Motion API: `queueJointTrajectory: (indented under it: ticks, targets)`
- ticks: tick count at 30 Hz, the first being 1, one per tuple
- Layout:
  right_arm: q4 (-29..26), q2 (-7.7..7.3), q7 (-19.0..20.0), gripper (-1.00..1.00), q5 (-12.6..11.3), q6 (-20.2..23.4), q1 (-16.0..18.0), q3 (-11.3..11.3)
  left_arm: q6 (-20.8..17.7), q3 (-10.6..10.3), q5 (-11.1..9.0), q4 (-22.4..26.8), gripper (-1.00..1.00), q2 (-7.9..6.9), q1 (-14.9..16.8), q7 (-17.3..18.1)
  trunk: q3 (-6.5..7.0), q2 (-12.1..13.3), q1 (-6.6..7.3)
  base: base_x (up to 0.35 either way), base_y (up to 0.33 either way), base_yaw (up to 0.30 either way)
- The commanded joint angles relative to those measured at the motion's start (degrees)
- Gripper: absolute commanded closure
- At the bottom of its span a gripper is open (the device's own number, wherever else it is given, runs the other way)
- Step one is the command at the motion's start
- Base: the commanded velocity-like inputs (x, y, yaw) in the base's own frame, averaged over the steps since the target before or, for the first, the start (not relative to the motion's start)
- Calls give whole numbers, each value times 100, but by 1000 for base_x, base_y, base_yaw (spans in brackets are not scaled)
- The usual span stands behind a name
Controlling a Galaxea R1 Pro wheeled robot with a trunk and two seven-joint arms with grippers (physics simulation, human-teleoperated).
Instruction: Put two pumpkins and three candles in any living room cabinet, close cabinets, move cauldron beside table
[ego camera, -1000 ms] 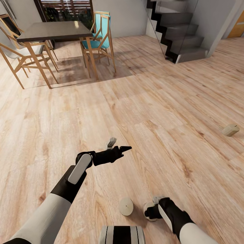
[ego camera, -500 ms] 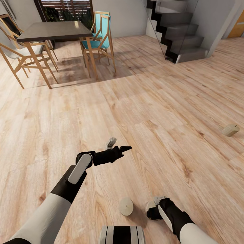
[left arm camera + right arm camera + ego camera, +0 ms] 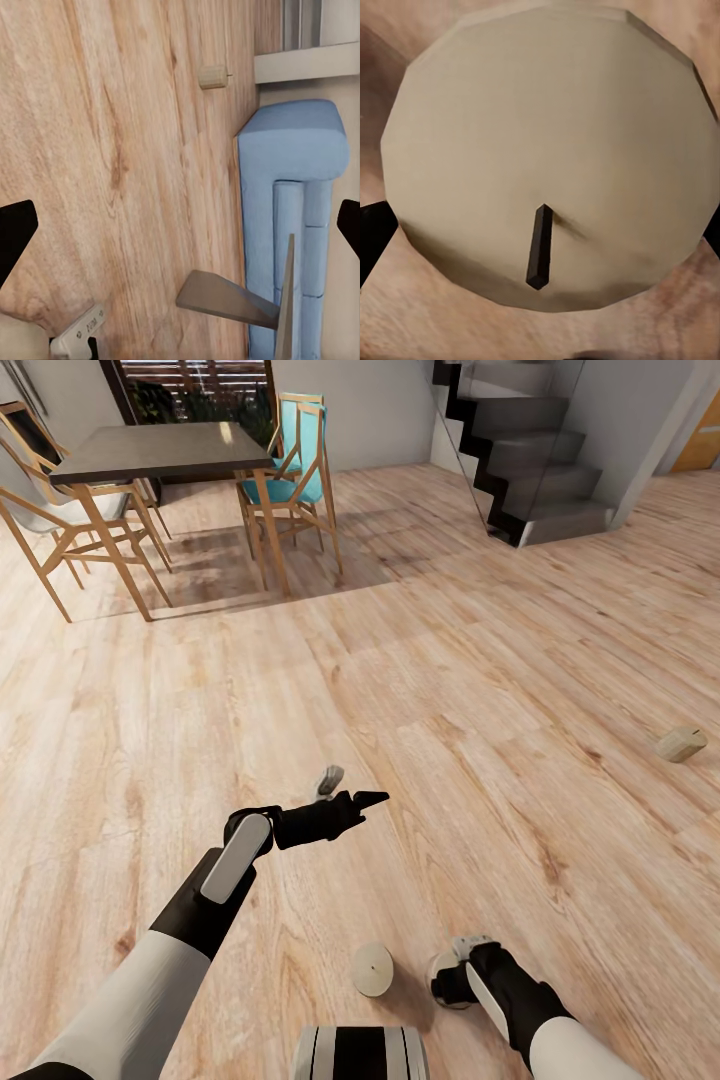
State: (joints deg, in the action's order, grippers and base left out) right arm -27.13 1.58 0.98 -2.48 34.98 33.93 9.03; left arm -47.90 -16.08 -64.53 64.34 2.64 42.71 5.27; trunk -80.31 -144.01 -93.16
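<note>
Three beige candles show on the wooden floor. One candle (image 3: 372,969) stands free just ahead of my base. A second candle (image 3: 441,971) sits right beside it under my right gripper (image 3: 448,980). In the right wrist view this candle (image 3: 547,142) with its dark wick is very close, and the right gripper (image 3: 540,234) is open with a black fingertip on either side of it. The third candle (image 3: 682,743) stands upright far to the right, also seen as a small candle (image 3: 213,76). My left gripper (image 3: 350,789) hovers open over bare floor, the left gripper (image 3: 180,225) holding nothing.
A dark dining table (image 3: 160,452) with wooden chairs (image 3: 297,465) stands at the far left. A grey staircase (image 3: 535,455) rises at the far right. A blue sofa (image 3: 296,195) lies beyond the third candle. My base (image 3: 360,1055) is at the near edge.
My right gripper has crept slightly forward over the candle beneath it. The left arm and the other candles have not moved.
</note>
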Motion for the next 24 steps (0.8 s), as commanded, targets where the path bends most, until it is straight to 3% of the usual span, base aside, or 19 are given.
queueJointTrajectory:
  ticks: [1,9,16,24]
  targets:
    - [-2,0,0,-100,2,-2,0,0,0,0,0,0,-100,0,0,0,0,0,0,0,0,0]
    - [-189,-7,7,-100,-5,-9,0,2,8,-7,25,-28,-100,82,0,0,0,0,0,0,0,0]
    - [-204,-9,16,-100,-5,-9,0,2,9,-9,28,-35,-100,93,0,0,-89,-5,-10,0,0,0]
    - [-205,0,17,-100,-2,-17,0,2,9,-9,28,-36,-100,94,0,0,-89,-5,-10,0,0,0]
